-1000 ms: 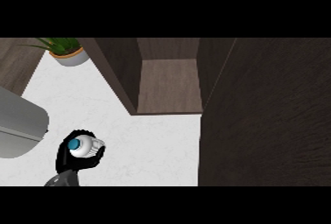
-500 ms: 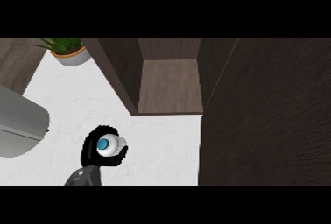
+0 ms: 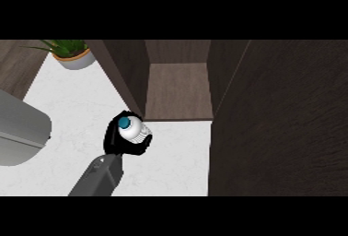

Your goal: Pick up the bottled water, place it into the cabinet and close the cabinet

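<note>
Left hand curled round the water bottle, just outside the open cabinet. Best carried forward past the near wall, upright, onto the shelf.

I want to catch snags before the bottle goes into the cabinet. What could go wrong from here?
1. The bottled water, held in the left hand, sits right by the cabinet's left wall; moving straight ahead, it might clip that wall's front edge instead of entering the cabinet opening.
2. The open cabinet door stands close on the right, so a wide correction that way could bump it.
3. The hand hides much of the bottle, so its tilt is hard to judge.
</note>
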Controlling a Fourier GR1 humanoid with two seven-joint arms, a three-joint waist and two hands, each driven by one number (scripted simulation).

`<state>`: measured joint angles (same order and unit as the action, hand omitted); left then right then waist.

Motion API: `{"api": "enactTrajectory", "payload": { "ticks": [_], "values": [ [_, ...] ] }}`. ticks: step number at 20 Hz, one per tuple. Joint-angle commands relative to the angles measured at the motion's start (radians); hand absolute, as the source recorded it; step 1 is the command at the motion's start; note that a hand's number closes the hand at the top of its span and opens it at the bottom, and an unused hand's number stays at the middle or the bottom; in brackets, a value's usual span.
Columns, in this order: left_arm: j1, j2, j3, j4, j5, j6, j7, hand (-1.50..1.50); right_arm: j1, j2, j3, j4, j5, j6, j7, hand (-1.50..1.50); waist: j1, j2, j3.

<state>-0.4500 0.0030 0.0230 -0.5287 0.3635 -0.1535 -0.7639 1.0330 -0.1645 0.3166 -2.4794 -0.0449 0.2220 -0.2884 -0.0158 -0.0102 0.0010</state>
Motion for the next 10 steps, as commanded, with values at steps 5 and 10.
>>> {"api": "enactTrajectory", "payload": {
  "ticks": [5, 10],
  "values": [
    [-0.057, -0.002, -0.250, -0.208, 0.099, 0.291, 0.115, 1.50, 0.001, -0.013, -0.032, -0.071, -0.053, -0.001, 0.039, -1.50, -0.005, 0.000, 0.000],
    [-0.095, -0.001, -0.311, -0.261, 0.130, 0.400, 0.157, 1.50, -0.014, 0.007, -0.040, -0.015, -0.053, 0.000, -0.006, -1.50, -0.023, 0.003, 0.000]
  ]
}}
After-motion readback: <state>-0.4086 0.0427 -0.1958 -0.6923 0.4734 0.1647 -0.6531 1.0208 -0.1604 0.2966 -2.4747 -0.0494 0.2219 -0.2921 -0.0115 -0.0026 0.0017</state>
